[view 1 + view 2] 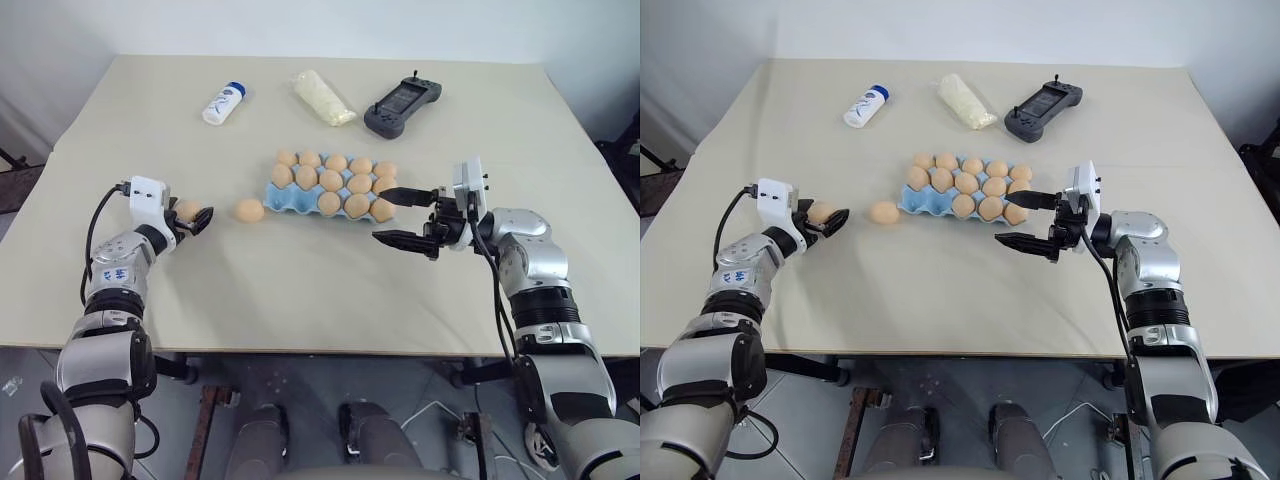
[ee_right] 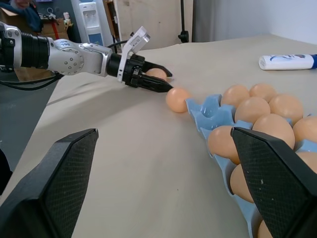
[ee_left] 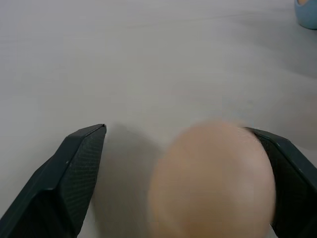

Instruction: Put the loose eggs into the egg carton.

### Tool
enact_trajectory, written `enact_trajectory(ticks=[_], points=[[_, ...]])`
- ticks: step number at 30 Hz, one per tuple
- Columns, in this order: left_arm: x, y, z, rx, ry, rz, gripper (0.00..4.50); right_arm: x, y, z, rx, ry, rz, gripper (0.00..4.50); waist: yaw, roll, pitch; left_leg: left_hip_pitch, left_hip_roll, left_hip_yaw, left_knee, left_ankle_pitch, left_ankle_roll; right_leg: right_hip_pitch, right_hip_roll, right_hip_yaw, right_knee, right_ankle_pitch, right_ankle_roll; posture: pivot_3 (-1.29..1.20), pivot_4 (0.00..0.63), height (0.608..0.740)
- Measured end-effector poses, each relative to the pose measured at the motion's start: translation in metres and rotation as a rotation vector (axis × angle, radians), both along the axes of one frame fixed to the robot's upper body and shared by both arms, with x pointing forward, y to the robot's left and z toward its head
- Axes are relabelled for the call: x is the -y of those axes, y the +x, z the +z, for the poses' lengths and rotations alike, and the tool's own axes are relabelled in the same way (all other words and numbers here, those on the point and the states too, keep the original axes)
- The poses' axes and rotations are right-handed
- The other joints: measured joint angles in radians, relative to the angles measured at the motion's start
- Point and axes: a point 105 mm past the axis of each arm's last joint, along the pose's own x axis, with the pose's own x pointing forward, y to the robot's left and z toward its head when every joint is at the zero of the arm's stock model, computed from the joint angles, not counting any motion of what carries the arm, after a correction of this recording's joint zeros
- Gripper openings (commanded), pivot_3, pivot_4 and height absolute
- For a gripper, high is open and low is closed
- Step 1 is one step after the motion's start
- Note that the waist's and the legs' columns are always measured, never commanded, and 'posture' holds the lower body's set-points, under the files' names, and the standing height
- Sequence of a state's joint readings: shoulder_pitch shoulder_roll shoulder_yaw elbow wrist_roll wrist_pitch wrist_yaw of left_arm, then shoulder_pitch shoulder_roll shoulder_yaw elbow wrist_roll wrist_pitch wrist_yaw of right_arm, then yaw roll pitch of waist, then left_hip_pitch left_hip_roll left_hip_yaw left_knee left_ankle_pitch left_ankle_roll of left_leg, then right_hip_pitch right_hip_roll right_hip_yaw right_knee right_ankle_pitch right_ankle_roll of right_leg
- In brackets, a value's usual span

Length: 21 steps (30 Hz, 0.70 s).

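Note:
The light blue egg carton (image 1: 273, 194) lies mid-table with tan eggs in most of its cups. One loose egg (image 1: 249, 210) rests on the table just left of the carton. A second loose egg (image 1: 186, 209) sits between the fingers of my left gripper (image 1: 196, 216). That gripper is open: in the left wrist view the egg (image 3: 213, 178) touches one finger, with a gap to the other finger (image 3: 79, 163). My right gripper (image 1: 382, 214) hovers open and empty at the carton's right end, pointing left.
At the far side of the table lie a white bottle with a blue cap (image 1: 224, 103), a white plastic-wrapped packet (image 1: 322, 97) and a dark grey controller (image 1: 402, 105). Bare table stretches between the carton and the front edge.

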<state>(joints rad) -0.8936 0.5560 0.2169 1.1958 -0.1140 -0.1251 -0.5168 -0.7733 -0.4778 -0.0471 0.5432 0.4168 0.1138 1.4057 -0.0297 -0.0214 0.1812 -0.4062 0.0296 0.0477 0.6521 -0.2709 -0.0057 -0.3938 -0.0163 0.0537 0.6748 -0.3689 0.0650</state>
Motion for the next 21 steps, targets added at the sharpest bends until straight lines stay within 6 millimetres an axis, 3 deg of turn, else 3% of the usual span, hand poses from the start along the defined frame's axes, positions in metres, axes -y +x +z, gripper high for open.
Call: enact_trajectory(ticks=[6,11,15,21], points=[[0.001,0.0,0.0,0.003,-0.001,-0.002,1.85,0.0,0.0,0.001,0.002,0.0,-0.005,4.5,-0.001,0.0,0.0,0.0,0.0,0.0,-0.001,0.0,0.0,-0.001,0.0,0.0,0.002,0.0,0.0,0.0,0.15,0.74],[0.007,0.0,0.002,0.007,-0.005,-0.055,1.76,-0.001,-0.001,0.003,0.017,-0.003,-0.014,4.5,0.0,0.0,0.0,0.0,0.0,0.001,0.0,0.0,0.0,-0.001,0.0,0.0,0.002,0.0,0.0,0.0,0.15,0.74],[0.024,0.003,0.031,0.114,0.011,-0.152,1.76,0.004,-0.003,-0.002,0.001,-0.013,-0.035,4.5,0.002,0.0,0.0,0.0,0.0,0.001,0.0,0.0,0.0,-0.001,0.0,0.0,0.004,0.0,0.0,0.0,0.15,0.74],[0.089,0.005,0.088,0.267,-0.025,-0.396,1.76,0.006,-0.006,-0.002,0.019,-0.012,-0.054,4.5,0.003,0.0,0.0,-0.001,-0.001,0.001,0.001,0.0,0.0,0.0,0.0,0.0,0.004,0.0,0.0,0.0,0.15,0.74]])
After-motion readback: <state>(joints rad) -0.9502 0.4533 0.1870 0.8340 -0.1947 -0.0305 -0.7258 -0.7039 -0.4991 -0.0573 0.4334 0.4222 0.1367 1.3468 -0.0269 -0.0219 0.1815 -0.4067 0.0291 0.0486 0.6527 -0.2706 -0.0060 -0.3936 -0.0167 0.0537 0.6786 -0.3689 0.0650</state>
